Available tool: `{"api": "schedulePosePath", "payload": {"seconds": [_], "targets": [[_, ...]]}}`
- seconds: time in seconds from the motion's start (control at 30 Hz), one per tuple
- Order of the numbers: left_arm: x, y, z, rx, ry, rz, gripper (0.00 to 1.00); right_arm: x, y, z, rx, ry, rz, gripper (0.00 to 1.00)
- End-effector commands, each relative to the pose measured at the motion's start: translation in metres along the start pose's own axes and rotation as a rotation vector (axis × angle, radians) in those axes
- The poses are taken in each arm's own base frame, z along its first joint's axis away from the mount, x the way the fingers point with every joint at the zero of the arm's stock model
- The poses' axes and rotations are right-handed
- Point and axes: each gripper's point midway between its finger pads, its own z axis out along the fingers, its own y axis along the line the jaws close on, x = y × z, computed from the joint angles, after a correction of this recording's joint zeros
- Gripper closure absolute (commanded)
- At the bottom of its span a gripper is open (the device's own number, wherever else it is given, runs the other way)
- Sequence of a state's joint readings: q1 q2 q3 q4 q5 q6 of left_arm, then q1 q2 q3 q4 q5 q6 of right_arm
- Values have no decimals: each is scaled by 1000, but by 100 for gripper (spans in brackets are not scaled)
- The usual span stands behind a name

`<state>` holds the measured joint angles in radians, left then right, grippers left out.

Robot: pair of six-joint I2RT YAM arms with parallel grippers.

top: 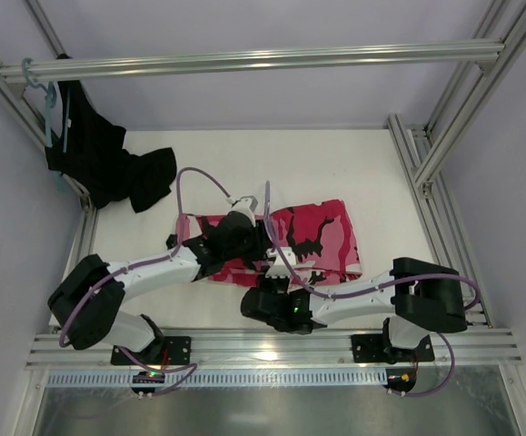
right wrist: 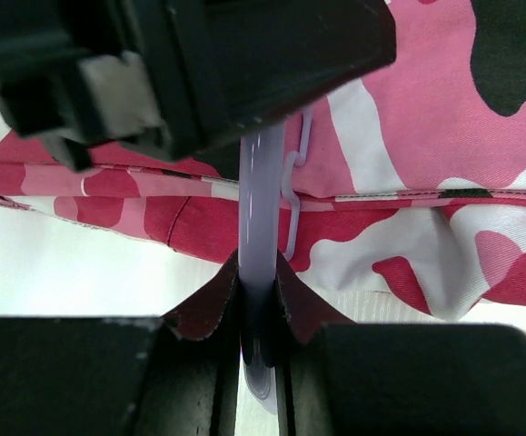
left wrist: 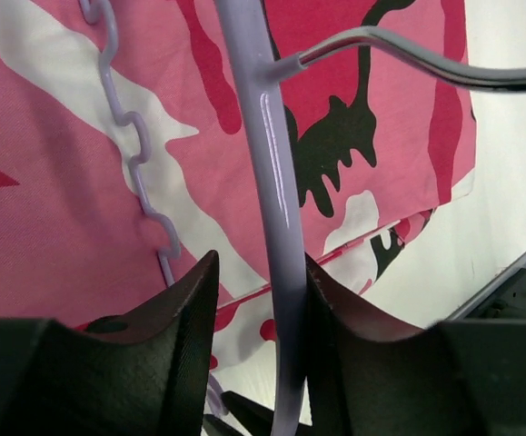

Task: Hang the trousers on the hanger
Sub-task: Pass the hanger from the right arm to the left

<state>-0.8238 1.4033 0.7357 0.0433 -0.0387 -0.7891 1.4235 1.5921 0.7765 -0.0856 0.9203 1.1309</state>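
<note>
Clamping the thin, stiff hanger [right wrist: 261, 182] in my right gripper [right wrist: 258, 268]; left gripper [left wrist: 261, 263] straddles it, jaws apart. Limp trousers [top: 326, 232] probably need edge pinching.

The right claw [right wrist: 261, 304] pinches the pale lilac bar of the hanger [right wrist: 263, 191] between its two dark fingers, and the bar runs straight up from them. The bar lies over the pink, crimson, white and black trousers [right wrist: 426, 136], whose hem rests on the white counter [right wrist: 81, 272]. The bar's upper end disappears under the black bulk of the left claw [right wrist: 244, 118].
</note>
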Motion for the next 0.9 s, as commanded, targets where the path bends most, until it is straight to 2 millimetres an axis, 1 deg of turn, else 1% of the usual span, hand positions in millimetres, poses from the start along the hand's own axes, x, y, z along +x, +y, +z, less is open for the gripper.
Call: {"api": "schedulePosePath", "payload": {"seconds": [0.0,0.03,0.07,0.1,0.13,0.17,0.2,0.23,0.27,0.3,0.33,0.4,0.43,0.47,0.5,0.53,0.57,0.6,0.63,0.67,0.73,0.77,0.8,0.83,0.87], "targets": [[-4,7,8,-39,-24,36,62,-11,19,-5,-23,-33,7,83],[-3,8,8,-43,-22,35,69,-11,19,-6,-23,-29,8,82],[-4,8,7,-44,-29,33,74,-9,15,-7,-18,-19,1,80],[-2,11,5,-51,-27,35,84,-12,13,-10,-20,-19,10,78],[-2,12,5,-56,-26,32,84,-13,11,-11,-17,-18,13,77],[-3,13,3,-61,-30,31,92,-13,5,-12,-9,-15,0,76],[-2,13,3,-63,-28,29,95,-16,4,-14,-11,-20,-3,70],[-1,14,3,-65,-25,19,100,-23,5,-18,-17,-27,8,67],[1,15,3,-69,-21,13,100,-25,0,-21,-8,-24,-5,63],[1,17,3,-74,-20,8,100,-28,-2,-23,-5,-26,-3,54],[2,17,3,-75,-19,-4,100,-35,-2,-28,-15,-30,13,48],[3,18,2,-80,-23,-19,100,-38,-10,-31,-3,-27,8,42],[3,19,2,-83,-24,-31,100,-43,-10,-35,-14,-23,29,35],[2,19,2,-84,-27,-38,100,-42,-17,-35,-4,-13,23,32],[1,20,1,-86,-29,-45,98,-44,-19,-35,-4,-9,38,31],[1,19,1,-88,-25,-52,91,-48,-25,-33,7,-8,50,29],[-1,19,0,-92,-25,-52,87,-53,-25,-35,-9,3,77,28],[2,22,-2,-111,-12,-49,83,-52,-34,-33,0,14,80,28],[0,23,-3,-118,-15,-45,72,-54,-40,-32,3,21,91,27],[1,24,-5,-126,-10,-35,66,-62,-52,-30,8,23,119,27],[-1,26,-8,-130,-20,-35,62,-71,-66,-28,18,21,158,27],[-1,25,-10,-128,-18,-31,62,-77,-72,-28,9,16,168,27],[0,28,-11,-136,-15,-29,62,-87,-88,-26,12,14,220,27],[1,28,-11,-136,-15,-28,64,-93,-96,-25,14,10,243,26],[0,27,-12,-131,-16,-28,65,-92,-110,-24,30,17,247,26]]}}
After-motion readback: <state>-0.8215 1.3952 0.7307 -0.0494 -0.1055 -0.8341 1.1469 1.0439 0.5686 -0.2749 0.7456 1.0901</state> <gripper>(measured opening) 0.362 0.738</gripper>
